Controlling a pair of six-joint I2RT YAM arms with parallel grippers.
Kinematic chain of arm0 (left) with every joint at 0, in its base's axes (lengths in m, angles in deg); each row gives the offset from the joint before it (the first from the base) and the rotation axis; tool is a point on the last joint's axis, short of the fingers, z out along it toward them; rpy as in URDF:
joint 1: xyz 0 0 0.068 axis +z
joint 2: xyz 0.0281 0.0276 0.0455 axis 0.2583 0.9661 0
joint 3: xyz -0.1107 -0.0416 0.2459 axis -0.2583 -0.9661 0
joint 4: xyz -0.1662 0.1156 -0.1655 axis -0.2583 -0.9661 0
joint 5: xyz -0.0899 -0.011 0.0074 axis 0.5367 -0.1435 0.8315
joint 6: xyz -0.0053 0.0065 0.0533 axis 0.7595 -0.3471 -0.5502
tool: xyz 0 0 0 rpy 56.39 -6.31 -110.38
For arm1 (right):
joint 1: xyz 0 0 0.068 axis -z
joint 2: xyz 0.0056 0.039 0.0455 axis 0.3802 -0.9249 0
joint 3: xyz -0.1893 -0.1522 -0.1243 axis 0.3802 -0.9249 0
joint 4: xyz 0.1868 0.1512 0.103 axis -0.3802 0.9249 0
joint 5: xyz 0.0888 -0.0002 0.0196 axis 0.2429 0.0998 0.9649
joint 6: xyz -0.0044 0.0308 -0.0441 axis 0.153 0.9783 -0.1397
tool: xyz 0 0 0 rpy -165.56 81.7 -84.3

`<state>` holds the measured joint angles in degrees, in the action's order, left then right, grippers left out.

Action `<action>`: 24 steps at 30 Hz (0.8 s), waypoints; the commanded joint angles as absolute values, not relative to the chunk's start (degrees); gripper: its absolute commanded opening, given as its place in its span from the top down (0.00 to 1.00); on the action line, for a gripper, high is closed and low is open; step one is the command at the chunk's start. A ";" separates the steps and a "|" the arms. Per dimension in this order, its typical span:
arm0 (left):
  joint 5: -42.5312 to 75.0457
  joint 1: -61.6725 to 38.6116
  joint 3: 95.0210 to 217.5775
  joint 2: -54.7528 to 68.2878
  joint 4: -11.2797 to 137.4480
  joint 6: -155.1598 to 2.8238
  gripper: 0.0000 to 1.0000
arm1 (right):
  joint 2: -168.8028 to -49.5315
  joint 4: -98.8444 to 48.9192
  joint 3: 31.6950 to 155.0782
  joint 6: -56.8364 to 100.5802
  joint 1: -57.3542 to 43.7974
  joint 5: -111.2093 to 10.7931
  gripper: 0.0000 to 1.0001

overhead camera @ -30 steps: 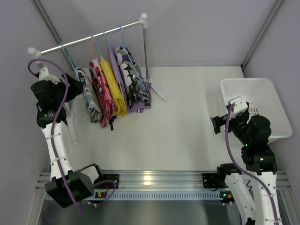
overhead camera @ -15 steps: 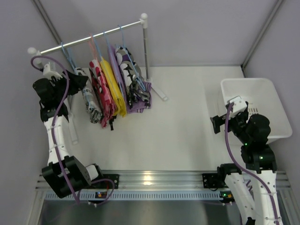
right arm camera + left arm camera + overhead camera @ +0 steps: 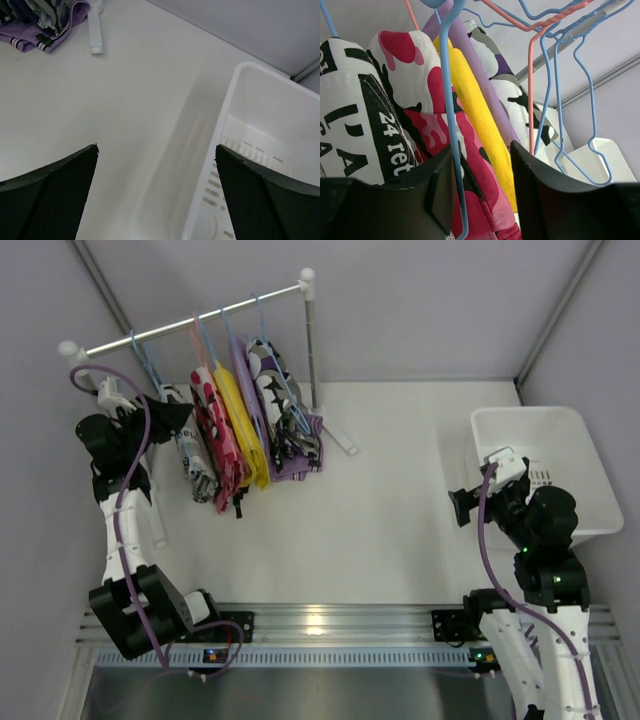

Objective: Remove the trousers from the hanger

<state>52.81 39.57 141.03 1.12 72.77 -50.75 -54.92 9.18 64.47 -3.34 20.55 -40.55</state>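
Trousers [image 3: 235,430] hang in a tight row from the rail [image 3: 190,326] at the far left of my top view, with the purple hems resting on the table [image 3: 390,520]. From up there I can only see that the left gripper [image 3: 482,160] is raised right beside the leftmost pair. The left wrist camera gives me more: the print pair [image 3: 355,115], then the red-pink pair [image 3: 420,115], then the yellow pair [image 3: 475,115], seen close from below. The jaws are apart, and the wire of a blue hanger [image 3: 451,125] runs down between the fingers, close to the left one. I can't tell whether it touches.

Over on the right, the right gripper [image 3: 156,150] is spread wide with nothing between its fingers, hovering above the table beside the bin [image 3: 235,100]. The bin's slotted inner wall shows best on the right wrist camera. That view also catches the rack's white foot [image 3: 96,30] flat on the table beside the purple cloth.

The table is white, and pale grey walls [image 3: 420,300] close in the far side.
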 commanded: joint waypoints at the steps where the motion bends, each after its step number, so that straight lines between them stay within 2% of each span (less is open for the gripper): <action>1: 54.49 39.93 140.64 0.26 78.74 -52.41 0.52 | -54.37 4.59 63.90 -3.49 21.03 -39.48 0.00; 2: 54.66 40.02 140.73 0.44 78.65 -53.11 0.61 | -54.45 4.59 63.98 -3.40 20.94 -39.39 0.00; 4: 54.84 39.93 140.73 1.06 78.91 -54.26 0.69 | -54.19 4.76 63.98 -3.49 20.94 -39.13 0.00; 6: 54.93 39.93 140.99 1.84 78.82 -54.35 0.82 | -53.84 4.85 63.98 -3.66 20.94 -39.04 0.01; 8: 55.54 40.02 141.52 2.37 78.65 -53.65 0.98 | -53.66 5.29 63.98 -4.01 20.86 -38.95 0.01; 13: 55.72 40.02 141.96 1.24 80.39 -49.53 1.00 | -53.05 5.91 63.98 -4.63 20.94 -39.22 0.01; 19: 49.75 40.02 142.14 -5.09 83.29 -45.13 1.00 | -53.13 5.56 63.54 -4.28 20.94 -39.04 0.01; 24: 46.76 40.02 147.49 -8.78 80.33 -42.49 1.00 | -53.84 4.94 63.72 -4.37 21.03 -39.04 0.01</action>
<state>49.19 39.68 141.12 -3.97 72.62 -44.48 -53.45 8.97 63.68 -3.97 20.55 -39.87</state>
